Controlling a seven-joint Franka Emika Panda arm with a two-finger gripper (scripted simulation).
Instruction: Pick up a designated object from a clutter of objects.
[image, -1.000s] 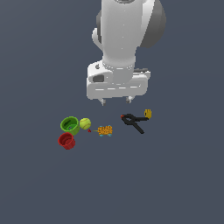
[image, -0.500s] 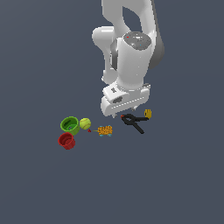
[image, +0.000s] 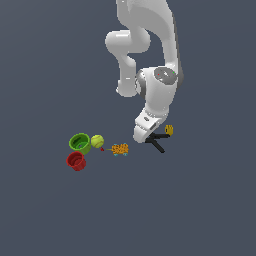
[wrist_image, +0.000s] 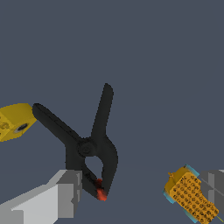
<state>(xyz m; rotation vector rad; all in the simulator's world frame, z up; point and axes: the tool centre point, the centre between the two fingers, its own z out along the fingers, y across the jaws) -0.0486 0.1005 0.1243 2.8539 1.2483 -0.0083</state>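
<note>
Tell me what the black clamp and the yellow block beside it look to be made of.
Black clamp: matte black, probably plastic or coated metal, with no shine on its handles; its jaw tips are glossy red-orange, perhaps rubber. Yellow block: yellow faces with dark markings, likely plastic or painted wood. As a simulator render, neither shows grain or texture to settle it.

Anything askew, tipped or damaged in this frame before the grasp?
Nothing stands out. The black clamp lies flat and intact, one handle tip by the yellow block. The green cup and red cup look upright, nothing spilled. The gripper is low over the clamp.
</note>
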